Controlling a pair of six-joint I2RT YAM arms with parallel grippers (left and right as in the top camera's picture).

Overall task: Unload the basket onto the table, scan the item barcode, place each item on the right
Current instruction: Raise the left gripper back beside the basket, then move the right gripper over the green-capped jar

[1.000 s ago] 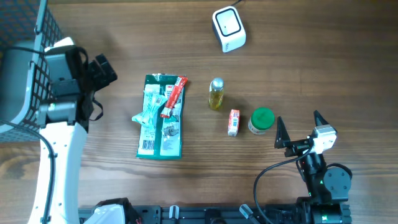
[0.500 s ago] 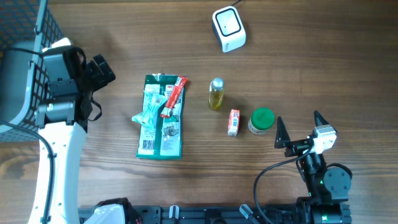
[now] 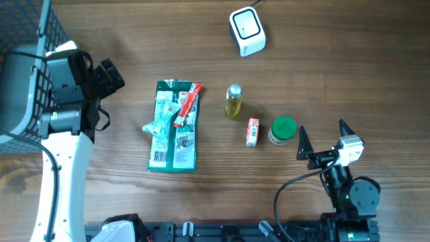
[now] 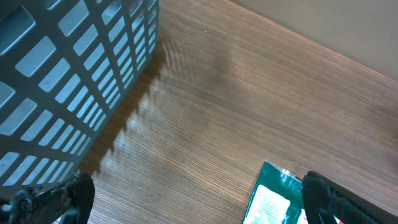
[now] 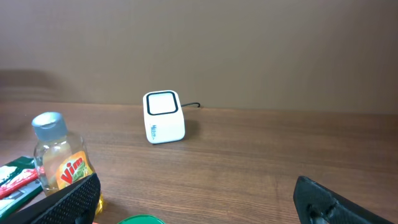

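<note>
White barcode scanner (image 3: 246, 31), window apparently upward, far centre; green packet (image 3: 173, 138) flat mid-table; bottle (image 3: 233, 101), small carton (image 3: 252, 132), green-lidded jar (image 3: 283, 130) to its right

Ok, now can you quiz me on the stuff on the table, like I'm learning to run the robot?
1. True or false: the right gripper is holding the green-lidded jar.
2. Which of these lies on the green package? A the green-lidded jar; B the red stick packet; C nothing at all.
3. Which thing here would read a barcode, and what colour is it?
Key: 1 false: its jaws stand open and empty, apart from the jar. 2 B. 3 the scanner, white.
</note>
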